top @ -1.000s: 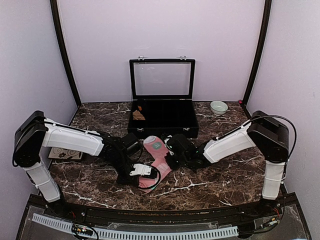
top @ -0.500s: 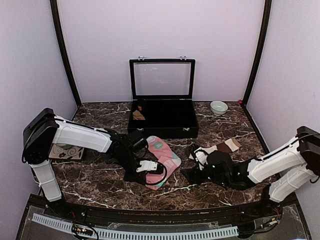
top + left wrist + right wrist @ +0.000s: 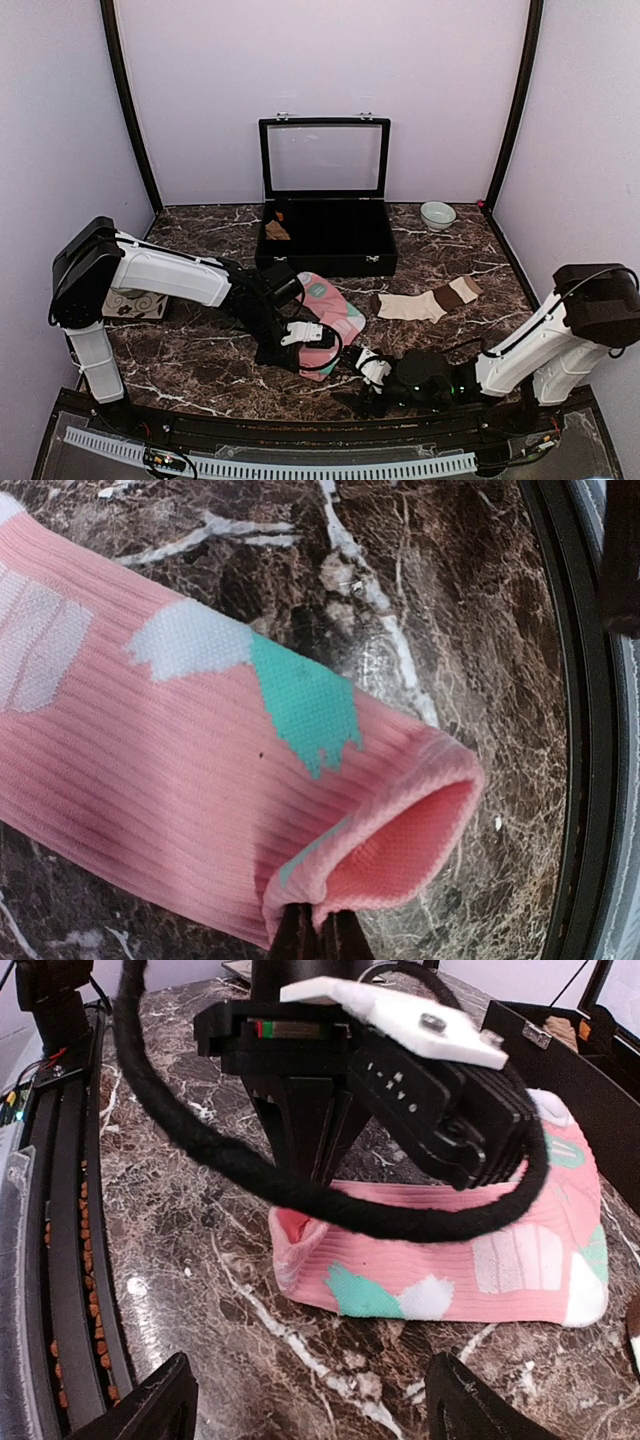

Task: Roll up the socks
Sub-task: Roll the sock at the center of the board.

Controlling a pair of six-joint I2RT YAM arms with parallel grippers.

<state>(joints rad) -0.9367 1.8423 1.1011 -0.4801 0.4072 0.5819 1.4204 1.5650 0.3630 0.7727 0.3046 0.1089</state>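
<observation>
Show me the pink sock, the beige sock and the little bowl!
pink sock [image 3: 332, 310], top view, on its pink middle.
beige sock [image 3: 412, 305], top view, on its cream middle part.
bowl [image 3: 437, 221], top view, on its front wall.

Cut off or too small
In the left wrist view the pink sock [image 3: 200, 780] runs out past the left edge, and only the tips of the left gripper [image 3: 318, 938] show at the bottom; the tan thing [image 3: 278, 230] in the black case [image 3: 330, 262] is too small to name.
</observation>
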